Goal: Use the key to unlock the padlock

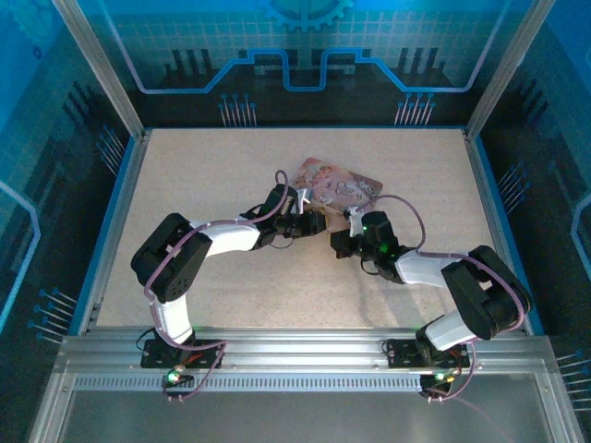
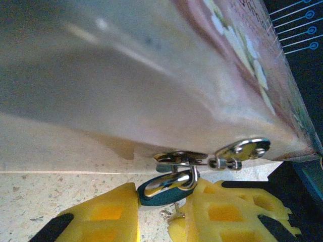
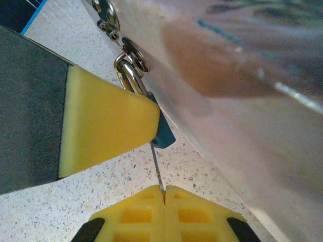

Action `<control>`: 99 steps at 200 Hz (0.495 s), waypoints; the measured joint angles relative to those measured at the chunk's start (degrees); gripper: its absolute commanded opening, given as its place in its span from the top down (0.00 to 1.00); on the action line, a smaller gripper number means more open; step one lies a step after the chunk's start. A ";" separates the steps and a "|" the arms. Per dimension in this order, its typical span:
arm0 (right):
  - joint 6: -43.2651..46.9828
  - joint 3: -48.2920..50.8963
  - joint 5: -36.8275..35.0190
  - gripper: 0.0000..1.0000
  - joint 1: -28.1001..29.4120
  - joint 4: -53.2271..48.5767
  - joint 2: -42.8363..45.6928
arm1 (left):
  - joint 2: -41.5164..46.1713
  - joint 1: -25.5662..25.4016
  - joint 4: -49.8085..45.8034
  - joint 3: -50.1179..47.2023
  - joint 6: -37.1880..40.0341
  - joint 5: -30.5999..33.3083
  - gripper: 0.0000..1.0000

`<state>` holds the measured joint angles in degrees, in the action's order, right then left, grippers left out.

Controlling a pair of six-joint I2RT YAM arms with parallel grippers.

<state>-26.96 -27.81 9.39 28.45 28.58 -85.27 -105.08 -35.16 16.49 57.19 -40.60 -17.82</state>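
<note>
Blk/wht arms (image 1: 226, 238) w/ purple cables (image 1: 406, 208), green LEDs (image 1: 377, 247); claw pads (image 2: 101, 222) yellow, waffle-gridded.

Two robot arms share one table (image 1: 231, 166) ringed by three blue-tinted walls (image 1: 305, 55): the left arm (image 1: 226, 238) and the right arm (image 1: 420, 268). Two grippers, the left gripper (image 2: 162, 207) and the right gripper (image 3: 164, 194) (two yellow fingers (image 2: 222, 212) apiece, four in all). Also counted: one pink tin (image 1: 340, 182) bearing one metal hasp (image 2: 242, 148), one padlock (image 2: 159, 195) with a single shackle (image 2: 164, 184), one thin key (image 3: 157, 164)
</note>
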 measured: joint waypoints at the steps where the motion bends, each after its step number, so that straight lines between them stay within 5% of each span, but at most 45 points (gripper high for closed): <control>1: 0.02 0.02 0.00 1.00 0.02 0.02 0.02 | 0.00 0.00 0.00 0.00 0.00 -0.02 0.76; 99: 0.07 2.05 -2.36 1.00 0.07 -1.09 2.21 | 0.02 -0.22 0.04 0.00 -0.02 -0.04 0.77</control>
<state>-26.89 -25.76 7.03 28.51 27.49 -83.07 -105.06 -35.38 16.53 57.19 -40.62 -17.87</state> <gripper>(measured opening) 0.045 0.233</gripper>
